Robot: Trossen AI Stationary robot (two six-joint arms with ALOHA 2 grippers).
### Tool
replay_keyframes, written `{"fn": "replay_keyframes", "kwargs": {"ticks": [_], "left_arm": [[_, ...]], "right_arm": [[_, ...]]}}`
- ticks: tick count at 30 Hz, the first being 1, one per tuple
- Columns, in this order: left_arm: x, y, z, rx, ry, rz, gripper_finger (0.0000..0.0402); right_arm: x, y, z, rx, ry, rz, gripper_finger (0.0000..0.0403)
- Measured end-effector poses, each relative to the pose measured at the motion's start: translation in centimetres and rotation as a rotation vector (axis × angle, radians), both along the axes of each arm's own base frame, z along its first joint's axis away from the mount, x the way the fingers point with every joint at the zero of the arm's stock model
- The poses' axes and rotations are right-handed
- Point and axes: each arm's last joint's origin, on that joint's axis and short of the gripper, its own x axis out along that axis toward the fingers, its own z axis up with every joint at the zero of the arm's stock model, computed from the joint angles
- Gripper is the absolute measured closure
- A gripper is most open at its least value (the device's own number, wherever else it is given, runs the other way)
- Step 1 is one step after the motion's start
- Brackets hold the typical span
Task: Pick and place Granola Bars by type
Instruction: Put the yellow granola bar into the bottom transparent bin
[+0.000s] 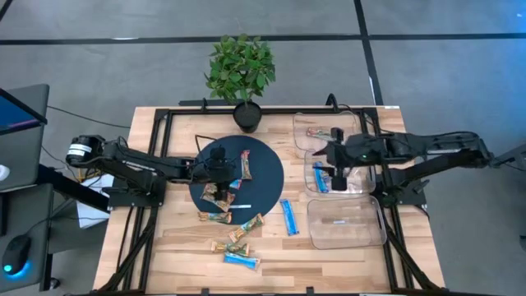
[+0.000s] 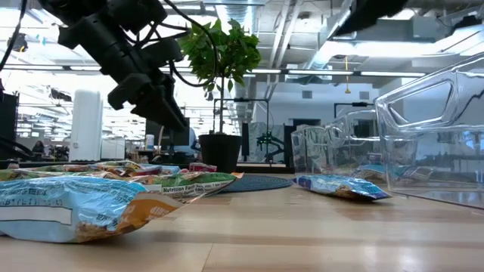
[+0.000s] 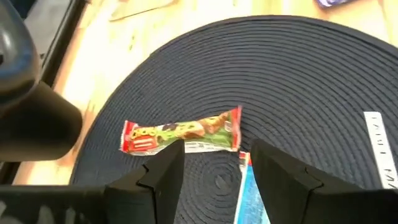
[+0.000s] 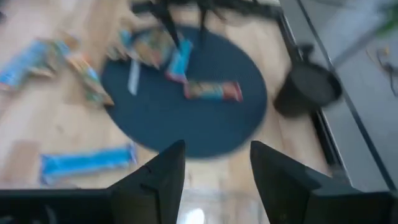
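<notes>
Woven dark round mat [image 3: 280, 74] under left claw [image 3: 214, 171], fingers apart, above crinkly foil bar [image 3: 180, 134]; right claw [image 4: 211, 168] apart.

My two arms are matte black, built of blocky jointed segments with thin dark cables looped along them. My left arm has white bands on its black elbow. My left pincer [image 3: 214, 177] has two broad, flat black fingers with bevelled edges; my right pincer [image 4: 211, 180] looks the same, dark and angular.
</notes>
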Motion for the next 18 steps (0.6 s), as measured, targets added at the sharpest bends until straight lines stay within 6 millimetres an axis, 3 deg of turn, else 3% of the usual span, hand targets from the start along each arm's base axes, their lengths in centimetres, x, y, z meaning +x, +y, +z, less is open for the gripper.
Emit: {"fn": "replay_keyframes", "kwargs": {"ticks": [7,18], "left_arm": [[-0.4,1.8,-0.2,0.041,0.046,0.074,0.0222],[-1.2,2.3,-1.2,-0.201,0.162,-0.142,0.0222]], "right_arm": [[0.5,2.5,0.4,-0.005,-0.075,0.070,0.0238],[1.2,4.4,-0.8,-0.035,-0.008,0.136,0.0239]]}}
